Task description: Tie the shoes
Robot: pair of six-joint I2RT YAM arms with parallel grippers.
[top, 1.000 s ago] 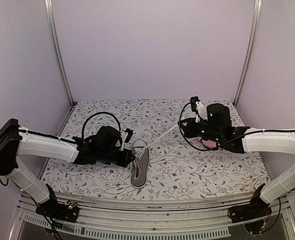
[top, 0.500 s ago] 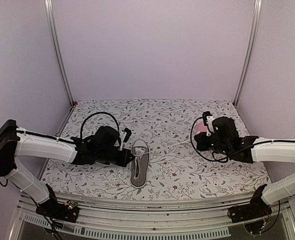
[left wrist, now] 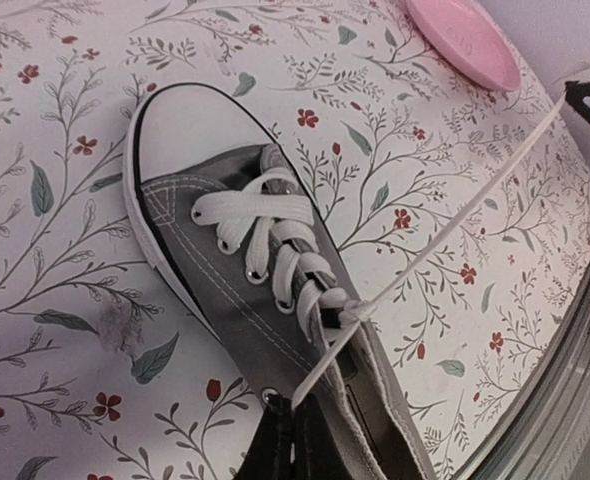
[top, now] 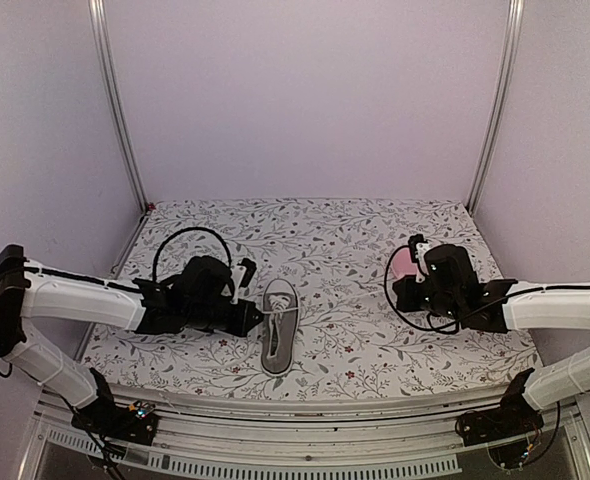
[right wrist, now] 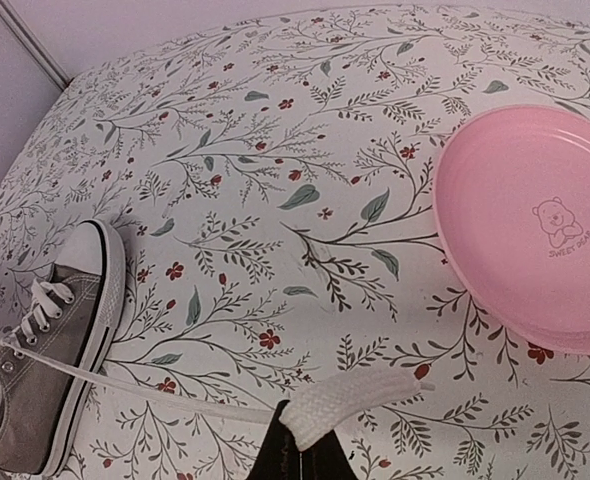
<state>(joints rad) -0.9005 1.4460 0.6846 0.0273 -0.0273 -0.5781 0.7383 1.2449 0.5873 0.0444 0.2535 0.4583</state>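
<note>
Tightening of the first crossing, by the look of it, with no bow formed yet. Finds the sneaker (top: 278, 338) upright on its sole at the left-centre of the flowered worktop (top: 355, 225), toe away from the arm bases, just beside the left pincer (top: 256, 318). Shows that left pincer clamped shut on a short run of white lace (left wrist: 320, 365) coming out of the crossing near the top eyelets. Shows the right pincer (right wrist: 297, 452) likewise closed, pinching the flat end of the other lace strand (right wrist: 347, 404), stretched low across the cloth from the shoe to a spot near the pink plate (right wrist: 535, 215), well apart from the sneaker. Looks like a simple half-knot drawn snug at the tongue, though too small to tell exactly how crossed. Calls next, probably, for slackening both strands, folding one into a loop close to the shoe, and wrapping the other around it. Needs care to keep the sneaker, unpinned on the cloth, from sliding, and to keep the thin ends from slipping out of the closed tips.
</note>
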